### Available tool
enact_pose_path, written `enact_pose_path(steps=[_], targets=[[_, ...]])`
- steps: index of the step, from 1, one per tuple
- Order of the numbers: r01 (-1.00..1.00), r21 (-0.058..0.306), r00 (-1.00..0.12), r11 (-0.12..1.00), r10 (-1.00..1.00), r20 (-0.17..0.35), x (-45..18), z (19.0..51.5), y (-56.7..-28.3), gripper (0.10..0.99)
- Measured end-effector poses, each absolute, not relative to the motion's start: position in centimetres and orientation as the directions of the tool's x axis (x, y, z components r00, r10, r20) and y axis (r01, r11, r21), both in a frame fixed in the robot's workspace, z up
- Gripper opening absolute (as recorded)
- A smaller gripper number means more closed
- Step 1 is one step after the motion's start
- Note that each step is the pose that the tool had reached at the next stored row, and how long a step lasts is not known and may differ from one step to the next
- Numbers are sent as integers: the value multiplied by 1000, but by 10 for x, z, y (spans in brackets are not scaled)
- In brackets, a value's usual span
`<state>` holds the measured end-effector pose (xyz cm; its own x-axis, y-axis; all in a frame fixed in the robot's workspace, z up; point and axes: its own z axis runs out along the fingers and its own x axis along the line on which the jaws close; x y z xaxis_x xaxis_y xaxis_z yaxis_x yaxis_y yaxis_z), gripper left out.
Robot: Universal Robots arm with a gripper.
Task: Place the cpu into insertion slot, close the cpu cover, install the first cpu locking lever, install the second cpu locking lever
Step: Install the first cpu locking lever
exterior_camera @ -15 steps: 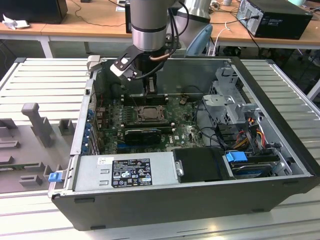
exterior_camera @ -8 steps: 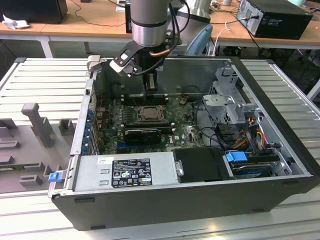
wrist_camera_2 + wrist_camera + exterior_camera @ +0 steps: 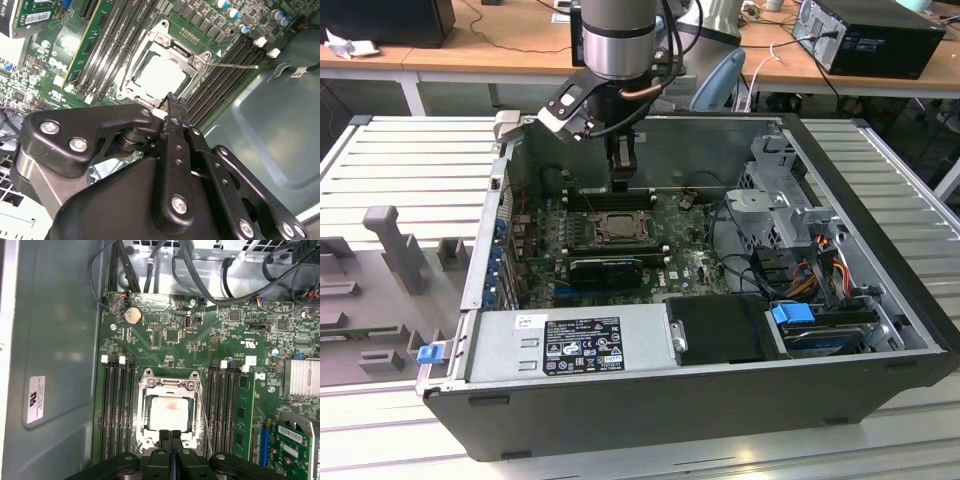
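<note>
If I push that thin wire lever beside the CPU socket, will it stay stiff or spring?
The locking lever is a long thin wire, so it will probably flex and spring rather than stay rigid. Smooth and round, it may slip off the shut jaws of the gripper.

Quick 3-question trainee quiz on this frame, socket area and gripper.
1. True or false: the cpu shows through the window of the cpu cover, which lies flat over it.
2. The gripper fingers are: A) spread wide, B) shut together, C) clamped on a cable.
3. What long black parts flank the cpu cover on both sides?
Key: 1 true; 2 B; 3 memory slots.
</note>
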<state>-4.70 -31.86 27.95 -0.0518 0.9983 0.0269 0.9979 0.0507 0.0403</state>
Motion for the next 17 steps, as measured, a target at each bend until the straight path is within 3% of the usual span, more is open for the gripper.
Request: enact_pose_path(steps=[6,17], targets=[[998,41,-56,55,998,27,-47,284,-319,106],[975,40,-222,220,975,27,-47,284,-319,106]])
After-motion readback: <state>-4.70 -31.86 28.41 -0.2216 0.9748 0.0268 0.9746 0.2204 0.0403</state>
